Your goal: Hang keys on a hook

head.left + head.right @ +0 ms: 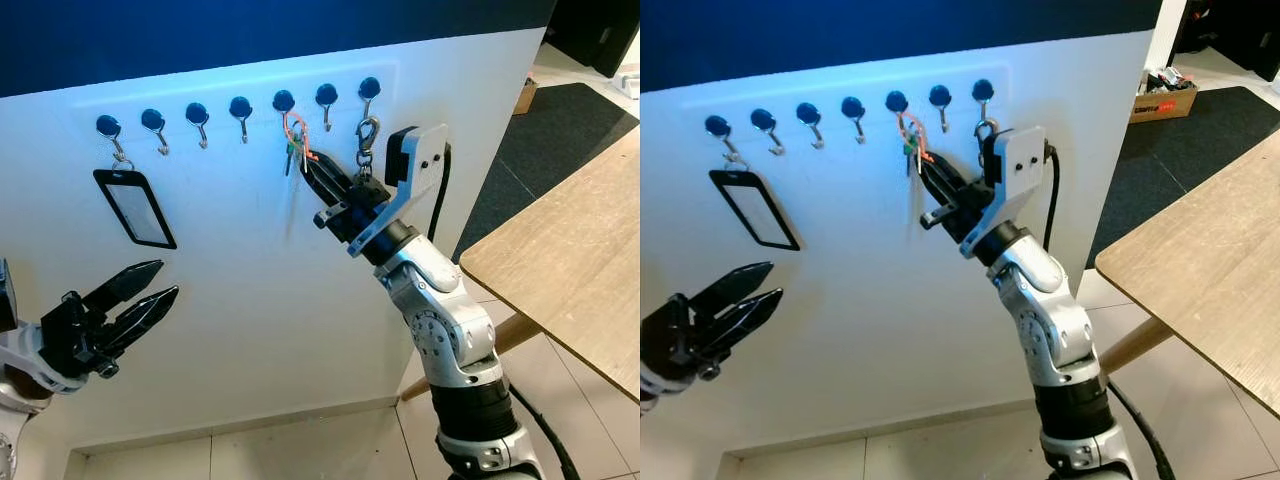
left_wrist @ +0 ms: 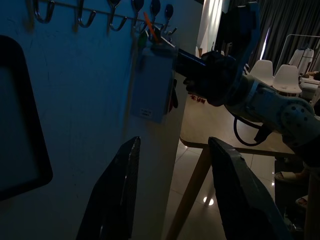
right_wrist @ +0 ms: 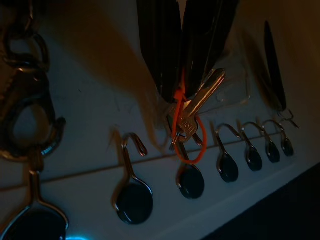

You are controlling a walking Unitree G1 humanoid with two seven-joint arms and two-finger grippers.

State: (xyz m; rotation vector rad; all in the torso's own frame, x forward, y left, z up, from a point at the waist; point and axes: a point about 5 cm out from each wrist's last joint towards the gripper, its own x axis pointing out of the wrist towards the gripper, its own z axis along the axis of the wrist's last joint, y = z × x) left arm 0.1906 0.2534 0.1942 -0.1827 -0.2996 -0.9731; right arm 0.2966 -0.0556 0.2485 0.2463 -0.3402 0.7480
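Observation:
A row of several blue-based metal hooks runs along the white wall panel. A bunch of keys on an orange loop hangs at the fifth hook from the left, and the loop sits around that hook's bend. My right gripper reaches up to the wall just below that hook. Its fingers are right at the silver key. My left gripper is held low at the left, open and empty, well away from the keys.
A black-framed badge holder hangs from the leftmost hook. A metal carabiner hangs from the rightmost hook, close beside my right wrist. A wooden table stands at the right, with a dark rug behind it.

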